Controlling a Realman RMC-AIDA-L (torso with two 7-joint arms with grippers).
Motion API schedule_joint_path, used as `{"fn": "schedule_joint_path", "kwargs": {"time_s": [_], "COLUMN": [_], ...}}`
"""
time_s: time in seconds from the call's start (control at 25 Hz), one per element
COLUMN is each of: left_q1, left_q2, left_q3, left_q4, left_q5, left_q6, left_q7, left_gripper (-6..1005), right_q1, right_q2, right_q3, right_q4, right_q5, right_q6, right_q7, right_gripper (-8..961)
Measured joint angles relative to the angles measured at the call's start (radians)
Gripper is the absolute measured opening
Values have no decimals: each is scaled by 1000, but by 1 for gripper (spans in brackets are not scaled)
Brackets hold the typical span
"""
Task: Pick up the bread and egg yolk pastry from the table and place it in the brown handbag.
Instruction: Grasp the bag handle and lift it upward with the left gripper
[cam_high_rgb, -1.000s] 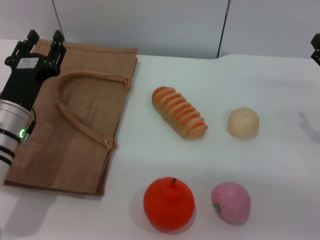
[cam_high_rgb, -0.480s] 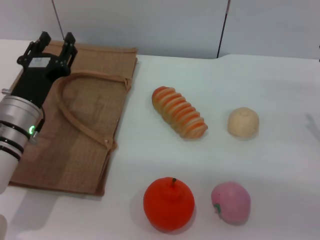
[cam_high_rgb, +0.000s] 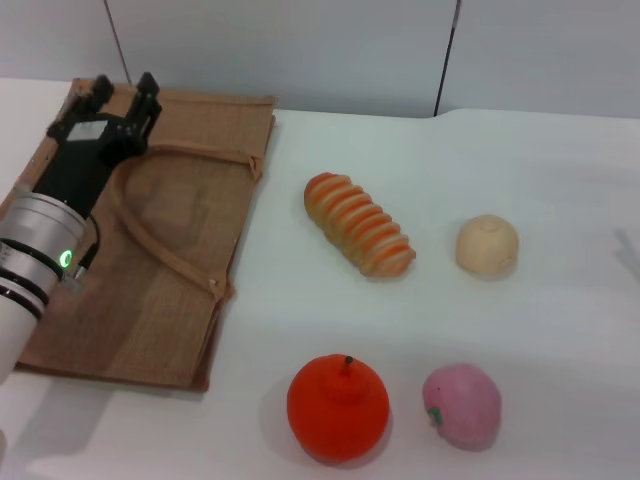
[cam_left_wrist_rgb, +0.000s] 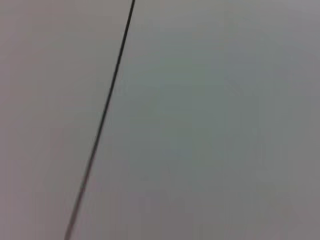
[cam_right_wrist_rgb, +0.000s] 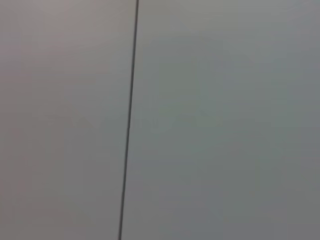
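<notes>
Bread (cam_high_rgb: 359, 224) on table (cam_high_rgb: 560, 180), long axis diagonal, far-left to near-right.

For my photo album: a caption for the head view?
Left gripper over the brown handbag; bread and egg yolk pastry wait on the table.

Left arm (cam_high_rgb: 40, 250) covers brown handbag (cam_high_rgb: 180, 260) left part

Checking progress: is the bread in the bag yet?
Out. The bread lies on the table, apart from the flat bag.
</notes>
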Motion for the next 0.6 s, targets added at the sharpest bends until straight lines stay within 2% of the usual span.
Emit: {"fn": "schedule_joint_path", "kwargs": {"time_s": [0.04,0.16,0.32,0.44,0.6], "left_q1": [1,14,56,75,73], "left_q2": [4,12,1,0,6], "left_q3": [14,116,233,264,271], "left_q4": [11,136,417,560,766], "left_q5": [10,83,207,300,541], "left_q6": [8,17,-11,-48,-61], "left_q7": [-57,-366,-803,-1026,-1420], "left_gripper": [616,616,616,615,615], "right_q1": [0,-3,-1,1,0], "right_q2": [0,-1,-1,-1,-1], "right_q3": [0,1,1,1,1], "right_q4": [0,0,0,0,-10], "right_q5": [0,0,1,2,2], "right_q6": [0,0,1,2,25], "right_q7": [0,0,-3,-3,-3], "right_gripper": [896,896,895,895,895]}}
